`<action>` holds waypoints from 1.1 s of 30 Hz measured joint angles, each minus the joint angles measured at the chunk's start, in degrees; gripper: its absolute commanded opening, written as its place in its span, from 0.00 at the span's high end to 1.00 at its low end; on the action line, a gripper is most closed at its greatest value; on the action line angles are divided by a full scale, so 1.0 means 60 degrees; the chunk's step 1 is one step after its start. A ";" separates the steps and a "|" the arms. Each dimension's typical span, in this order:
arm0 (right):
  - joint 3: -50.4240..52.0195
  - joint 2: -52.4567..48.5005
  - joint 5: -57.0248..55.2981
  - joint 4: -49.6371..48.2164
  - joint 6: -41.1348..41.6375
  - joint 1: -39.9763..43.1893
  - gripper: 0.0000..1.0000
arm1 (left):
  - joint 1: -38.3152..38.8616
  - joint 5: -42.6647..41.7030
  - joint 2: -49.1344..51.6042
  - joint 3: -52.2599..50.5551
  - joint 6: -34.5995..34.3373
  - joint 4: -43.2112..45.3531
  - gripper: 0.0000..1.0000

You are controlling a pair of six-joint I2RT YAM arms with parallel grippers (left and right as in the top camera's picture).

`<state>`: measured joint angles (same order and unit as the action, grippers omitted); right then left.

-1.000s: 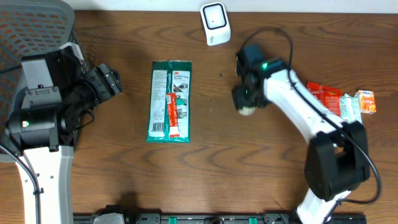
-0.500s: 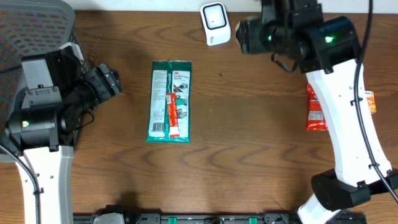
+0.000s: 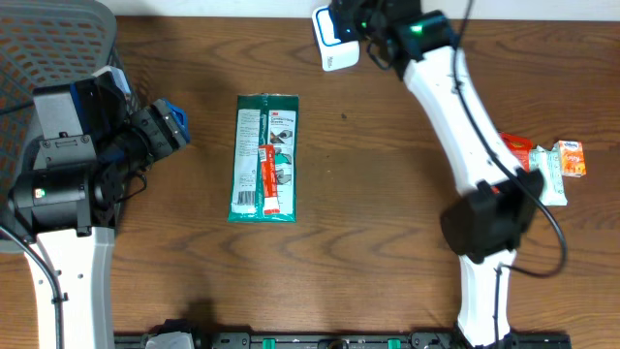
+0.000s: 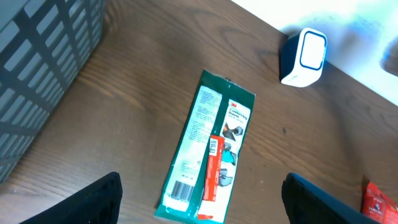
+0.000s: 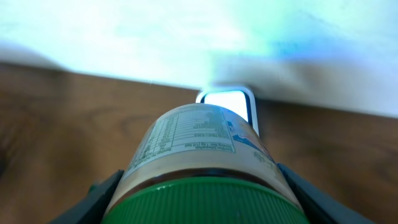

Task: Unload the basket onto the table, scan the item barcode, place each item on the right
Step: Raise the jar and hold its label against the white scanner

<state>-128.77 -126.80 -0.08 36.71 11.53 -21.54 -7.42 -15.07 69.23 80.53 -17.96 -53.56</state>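
A bottle [image 5: 198, 140] with a printed label and a green ribbed cap [image 5: 208, 202] fills the right wrist view. My right gripper [image 5: 202, 194] is shut on it, one finger [image 5: 102, 193] at each side. The bottle's far end points at the white scanner [image 5: 227, 103] just beyond it. From overhead, my right gripper [image 3: 373, 21] hangs at the table's far edge beside the scanner [image 3: 334, 37]; the bottle is hidden there. My left gripper [image 3: 172, 124] stands open at the left, nothing between its fingers [image 4: 93, 199].
A green packet [image 3: 264, 158] with a red strip and a barcode lies mid-table, also under my left gripper's view [image 4: 211, 155]. Red and orange snack packs [image 3: 542, 160] lie at the right edge. A grey mesh basket [image 3: 58, 48] stands at the far left.
My right arm has swung from mid-table up to the far edge, carrying the bottle over to the scanner. The left arm and the green packet have not moved.
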 measured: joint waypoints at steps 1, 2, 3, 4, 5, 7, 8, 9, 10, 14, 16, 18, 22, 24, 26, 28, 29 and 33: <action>0.0004 -0.0175 -0.0040 -0.0317 0.0000 0.0000 0.73 | 0.0004 0.0000 0.0000 -0.0004 0.0000 0.0000 0.18; 0.0011 -0.0437 -0.0124 -0.0831 -0.0004 0.0000 0.74 | 0.0004 0.0000 0.0000 0.0000 -0.0004 0.0004 0.18; 0.0018 -0.0630 -0.0208 -0.1209 0.0000 0.0000 0.75 | 0.0000 0.0000 0.0000 0.0000 0.0000 0.0000 0.18; 0.0018 -0.0871 -0.0321 -0.1851 0.0000 0.0000 0.77 | 0.0000 0.0000 0.0000 -0.0004 0.0000 -0.0004 0.18; 0.0022 -0.1067 -0.0430 -0.2379 0.0000 0.0000 0.79 | 0.0004 -0.0004 0.0000 0.0000 -0.0004 0.0004 0.18; 0.0022 -0.1432 -0.0637 -0.3319 0.0000 0.0000 0.80 | 0.0000 0.0000 0.0000 -0.0004 0.0000 0.0000 0.18; 0.0022 -0.1603 -0.0718 -0.3748 0.0000 0.0000 0.81 | 0.0004 0.0000 0.0000 -0.0004 0.0000 0.0004 0.18; 0.0022 -0.1803 -0.0801 -0.4233 -0.0004 0.0000 0.83 | 0.0000 0.0000 0.0000 0.0000 0.0000 0.0007 0.18; 0.0022 -0.1985 -0.0849 -0.4626 -0.0004 0.0000 0.83 | 0.0000 0.0000 0.0000 0.0000 0.0000 0.0000 0.18; 0.0022 -0.2878 -0.0998 -0.6437 -0.0004 0.0007 0.85 | 0.0000 0.0000 0.0000 0.0000 0.0000 -0.0004 0.17; 0.0022 -0.3330 -0.1024 -0.7271 -0.0004 0.0007 0.84 | 0.0004 -0.0004 0.0000 0.0000 0.0000 0.0000 0.17; 0.0029 -0.3701 -0.1042 -0.7912 -0.0004 0.0011 0.86 | 0.0004 -0.0004 0.0000 0.0000 0.0000 0.0000 0.18; 0.0029 -0.4116 -0.1038 -0.8502 -0.0004 0.0036 0.88 | 0.0000 -0.0004 0.0000 0.0000 0.0000 -0.0004 0.18; 0.0029 -0.4149 -0.1045 -0.8535 -0.0004 0.0066 0.88 | 0.0004 -0.0004 0.0000 0.0000 -0.0004 -0.0004 0.18; 0.0029 -0.4149 -0.1064 -0.8524 -0.0004 0.0069 0.88 | 0.0004 -0.0004 0.0000 0.0000 0.0000 -0.0004 0.18; 0.0029 -0.4149 -0.1064 -0.8484 -0.0004 0.0102 0.88 | 0.0004 -0.0004 0.0000 0.0000 0.0000 0.0000 0.17; 0.0029 -0.4153 -0.1064 -0.8440 -0.0004 0.0106 0.88 | 0.0004 -0.0004 0.0000 0.0000 0.0000 -0.0004 0.18; 0.0029 -0.4164 -0.1067 -0.8517 -0.0004 0.0113 0.91 | 0.0004 -0.0004 0.0000 -0.0004 -0.0004 0.0000 0.17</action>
<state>-128.60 -151.79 -6.48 -14.39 11.51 -20.86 -7.40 -15.09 69.23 80.51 -17.98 -53.56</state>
